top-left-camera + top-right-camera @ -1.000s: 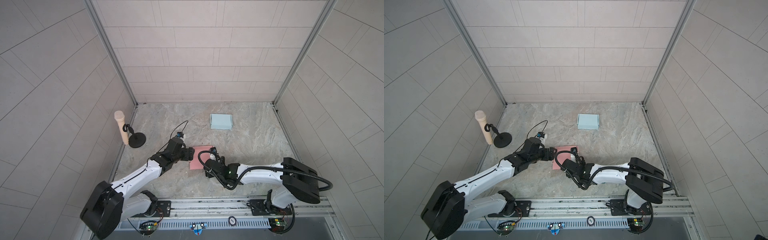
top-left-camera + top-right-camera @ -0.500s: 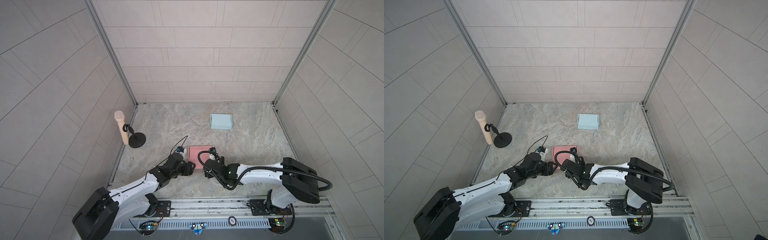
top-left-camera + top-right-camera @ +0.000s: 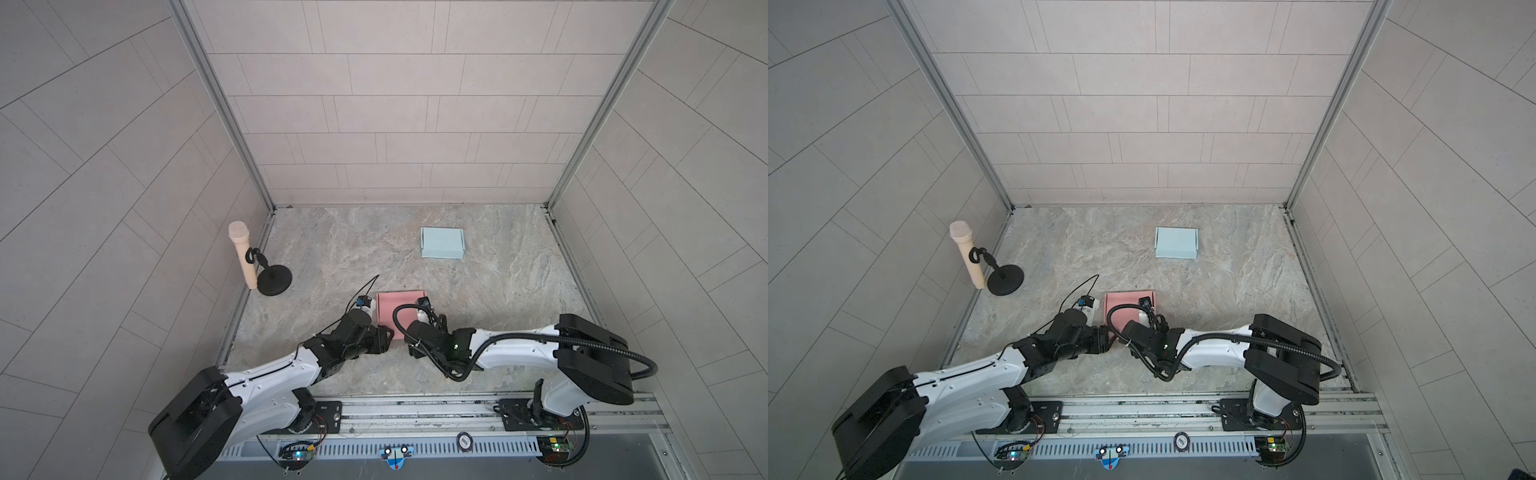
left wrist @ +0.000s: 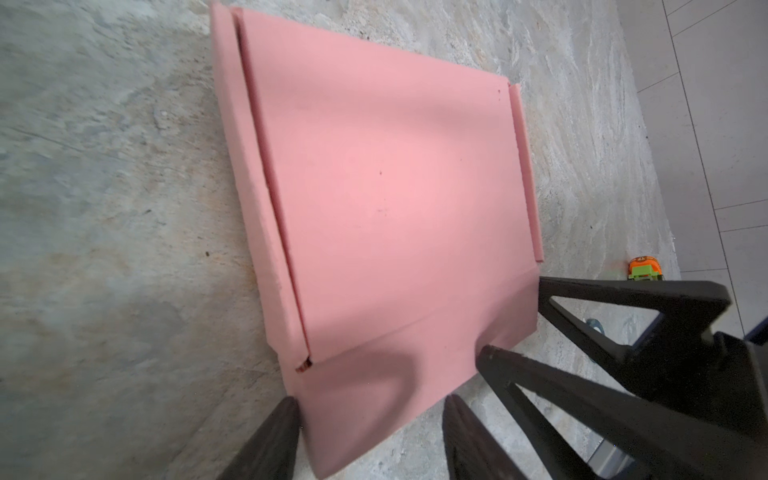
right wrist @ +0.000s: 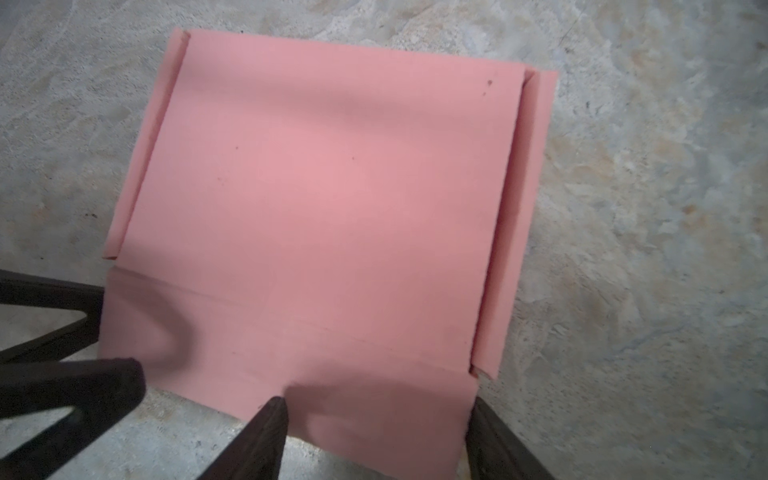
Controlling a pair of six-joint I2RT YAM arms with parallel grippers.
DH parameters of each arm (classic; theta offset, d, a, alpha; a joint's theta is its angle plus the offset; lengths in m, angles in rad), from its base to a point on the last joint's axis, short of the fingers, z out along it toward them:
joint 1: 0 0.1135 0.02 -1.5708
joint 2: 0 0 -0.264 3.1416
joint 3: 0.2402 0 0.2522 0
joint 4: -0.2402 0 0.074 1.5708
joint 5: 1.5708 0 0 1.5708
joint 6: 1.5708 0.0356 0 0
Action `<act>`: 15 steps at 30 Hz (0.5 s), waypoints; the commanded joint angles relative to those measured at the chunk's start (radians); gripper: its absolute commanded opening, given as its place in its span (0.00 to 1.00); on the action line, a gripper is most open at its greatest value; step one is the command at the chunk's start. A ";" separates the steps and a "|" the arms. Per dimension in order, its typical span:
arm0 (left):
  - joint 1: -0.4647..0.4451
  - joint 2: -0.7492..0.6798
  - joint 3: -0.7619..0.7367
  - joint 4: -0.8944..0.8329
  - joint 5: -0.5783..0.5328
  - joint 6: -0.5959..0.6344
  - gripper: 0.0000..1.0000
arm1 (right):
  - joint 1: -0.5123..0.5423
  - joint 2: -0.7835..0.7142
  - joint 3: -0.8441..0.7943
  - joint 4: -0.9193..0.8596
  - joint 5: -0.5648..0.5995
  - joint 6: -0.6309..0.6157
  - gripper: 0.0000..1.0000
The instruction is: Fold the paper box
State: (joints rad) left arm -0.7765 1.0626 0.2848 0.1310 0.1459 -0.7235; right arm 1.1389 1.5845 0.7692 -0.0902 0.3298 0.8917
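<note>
The pink paper box [image 3: 399, 307] [image 3: 1126, 305] lies flat on the stone floor with its two narrow side flaps folded in. Both grippers sit at its near edge. In the left wrist view, my left gripper [image 4: 374, 436] is open around the near flap's corner of the box [image 4: 395, 187]; one finger [image 4: 278, 436] touches the flap's edge and the other stands over the floor. In the right wrist view, my right gripper [image 5: 378, 432] is open, and its fingers [image 5: 266, 436] straddle the near tab of the box [image 5: 332, 187]. In both top views the arms hide the fingertips.
A light blue folded box [image 3: 441, 243] [image 3: 1176, 243] rests further back on the floor. A beige microphone on a black stand [image 3: 243, 257] is by the left wall. A small orange and green object [image 4: 644, 268] lies near the wall. The arms' rail [image 3: 415, 409] runs along the front.
My left arm has drawn back from the box's left side to its near edge, and its jaws have narrowed. The box now lies square. The right arm has moved slightly to the left.
</note>
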 commanded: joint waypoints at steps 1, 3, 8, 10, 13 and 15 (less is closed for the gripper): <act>-0.016 -0.035 0.007 0.003 -0.005 -0.003 0.60 | 0.015 0.011 0.029 0.010 -0.004 0.016 0.69; -0.016 -0.050 0.007 -0.006 -0.005 -0.004 0.60 | 0.017 0.009 0.031 0.009 -0.005 0.016 0.69; -0.016 -0.066 0.004 -0.041 -0.030 0.011 0.61 | 0.019 0.008 0.030 0.007 -0.001 0.018 0.69; -0.016 -0.056 0.001 -0.040 -0.048 0.020 0.61 | 0.019 0.013 0.031 0.006 0.000 0.018 0.69; -0.015 -0.023 0.007 -0.036 -0.073 0.035 0.59 | 0.019 0.025 0.033 0.008 0.000 0.019 0.69; -0.015 0.002 0.013 -0.021 -0.076 0.042 0.58 | 0.019 0.032 0.037 0.008 -0.001 0.019 0.69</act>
State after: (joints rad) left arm -0.7860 1.0420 0.2848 0.0940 0.0895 -0.7078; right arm 1.1473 1.5986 0.7815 -0.0853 0.3283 0.8940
